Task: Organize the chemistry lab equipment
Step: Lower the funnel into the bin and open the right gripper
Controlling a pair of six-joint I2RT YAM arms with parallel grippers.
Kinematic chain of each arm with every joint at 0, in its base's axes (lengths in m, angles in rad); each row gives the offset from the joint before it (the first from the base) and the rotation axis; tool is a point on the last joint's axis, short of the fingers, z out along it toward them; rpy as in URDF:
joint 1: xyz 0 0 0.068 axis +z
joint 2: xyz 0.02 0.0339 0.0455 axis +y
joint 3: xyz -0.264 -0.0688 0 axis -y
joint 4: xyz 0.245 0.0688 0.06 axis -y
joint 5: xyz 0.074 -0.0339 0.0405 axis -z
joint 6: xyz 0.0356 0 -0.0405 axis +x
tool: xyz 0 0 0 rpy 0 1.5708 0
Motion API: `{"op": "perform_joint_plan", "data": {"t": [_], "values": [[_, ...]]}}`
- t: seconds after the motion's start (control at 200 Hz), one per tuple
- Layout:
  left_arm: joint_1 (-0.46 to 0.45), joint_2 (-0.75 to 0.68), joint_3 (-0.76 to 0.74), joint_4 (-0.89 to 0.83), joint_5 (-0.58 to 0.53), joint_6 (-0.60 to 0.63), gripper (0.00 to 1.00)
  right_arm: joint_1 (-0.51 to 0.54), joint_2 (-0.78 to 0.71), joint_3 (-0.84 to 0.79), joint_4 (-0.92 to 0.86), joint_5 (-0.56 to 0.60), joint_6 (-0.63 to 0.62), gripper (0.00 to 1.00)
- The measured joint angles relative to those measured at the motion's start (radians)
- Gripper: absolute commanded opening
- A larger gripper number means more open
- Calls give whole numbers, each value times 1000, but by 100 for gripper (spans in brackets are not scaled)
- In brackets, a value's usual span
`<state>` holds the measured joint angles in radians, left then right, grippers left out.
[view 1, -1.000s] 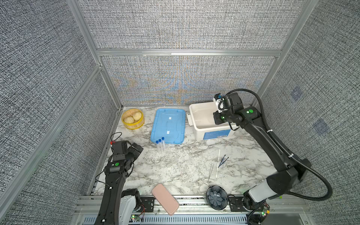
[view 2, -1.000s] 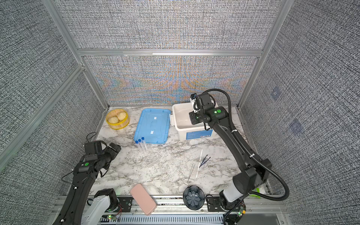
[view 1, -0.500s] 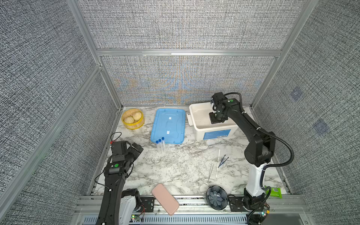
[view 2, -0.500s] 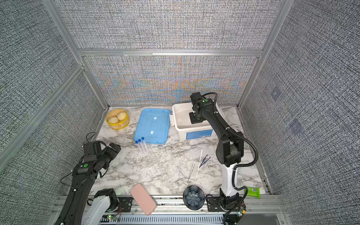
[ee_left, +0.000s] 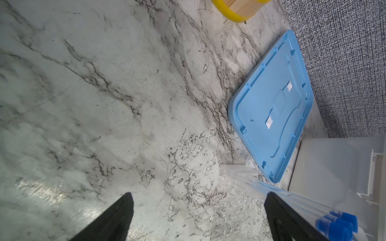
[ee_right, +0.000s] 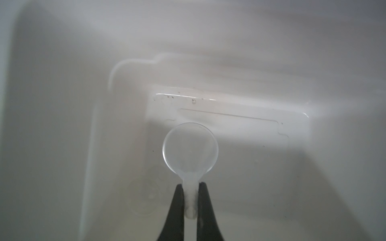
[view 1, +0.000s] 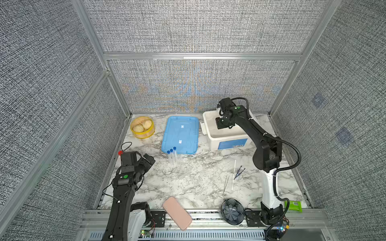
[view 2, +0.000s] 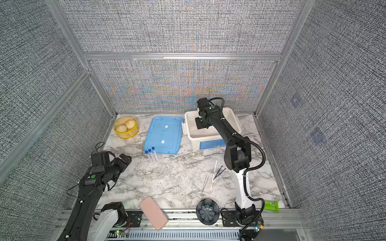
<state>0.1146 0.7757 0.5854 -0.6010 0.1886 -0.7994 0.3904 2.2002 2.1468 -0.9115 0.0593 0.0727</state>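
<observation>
At the back of the marble table (view 1: 188, 183), inside the smooth white plastic bin (view 1: 213, 141), the right gripper (ee_right: 191, 200) is pinching the short handle of a clear round scoop (ee_right: 190, 148), its bowl pointing straight out over the bin floor. The left gripper (ee_left: 199, 196) is hanging wide apart just beside three clear blue-capped tubes (view 1: 173, 155), standing caps up, nearer that arm; dark blue tweezers (view 1: 239, 172), silver tweezers (view 1: 226, 183) and a white stick (view 1: 233, 175) are lying nearer the right arm
</observation>
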Motion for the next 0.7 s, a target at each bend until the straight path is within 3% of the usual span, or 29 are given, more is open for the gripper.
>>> {"op": "perform_joint_plan", "data": {"t": [0.2, 0.7], "values": [[2, -15, 15, -29, -11, 18, 99, 10, 40, 0, 77, -93, -109, 0], [5, -11, 24, -60, -29, 32, 99, -51, 72, -9, 29, -269, -740, 0]]}}
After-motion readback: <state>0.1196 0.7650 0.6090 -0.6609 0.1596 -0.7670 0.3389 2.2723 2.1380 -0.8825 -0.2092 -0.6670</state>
